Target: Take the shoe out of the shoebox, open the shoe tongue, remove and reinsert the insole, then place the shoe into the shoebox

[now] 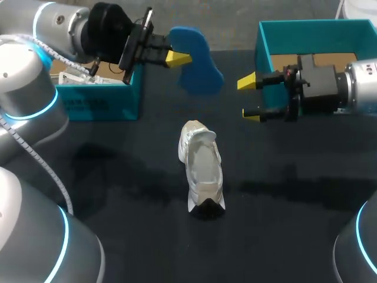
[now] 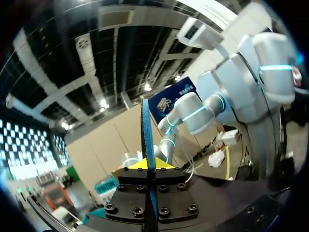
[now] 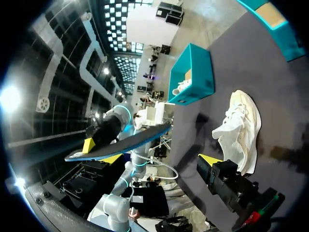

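Head view, ref. = shoe (image 1: 202, 171): the white shoe sits on the black table (image 1: 118, 177) near centre, opening up, long axis running 12–6 o'clock, clear of both boxes and both grippers. The blue insole (image 1: 197, 59) is out of the shoe, held in the air at approx. 12 o'clock from it. L gripper (image 1: 177, 57) comes in from 10 o'clock, and its yellow-tipped fingers are clamped on the insole's near edge. The L wrist view confirms this: the insole stands edge-on between the two fingers, with a pad pressed on each face. R gripper (image 1: 250, 97) hangs above the table at approx. 2 o'clock from the shoe, pointing toward the insole. Its fingers are apart with nothing between them, and it is clear of shoe and insole. In the R wrist view the shoe lies on the table ahead of that gripper, and the insole shows further off in the L gripper. Teal box A (image 1: 100, 101) sits at 10 o'clock with white material inside. Teal box B (image 1: 263, 47) sits at 1–2 o'clock behind the R gripper, and its brown floor is visible.
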